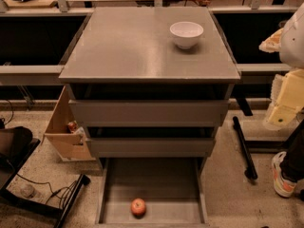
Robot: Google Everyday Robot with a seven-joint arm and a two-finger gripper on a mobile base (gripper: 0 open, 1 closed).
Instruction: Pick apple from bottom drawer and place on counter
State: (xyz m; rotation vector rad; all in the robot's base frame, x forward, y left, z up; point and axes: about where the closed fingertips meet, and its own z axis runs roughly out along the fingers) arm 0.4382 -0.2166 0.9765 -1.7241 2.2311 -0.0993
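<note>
The apple, small and red with an orange blush, lies near the front of the bottom drawer, slightly left of centre. The drawer is pulled wide open at floor level. The counter is the flat grey top of the cabinet. My arm comes in at the right edge of the view, and my gripper hangs there beside the cabinet higher than the counter top. It is well above and to the right of the apple and holds nothing that I can see.
A white bowl stands on the counter at the back right. The two upper drawers are pulled out slightly. A light wooden box leans at the cabinet's left. A black bar and a shoe are on the floor to the right, and cables to the left.
</note>
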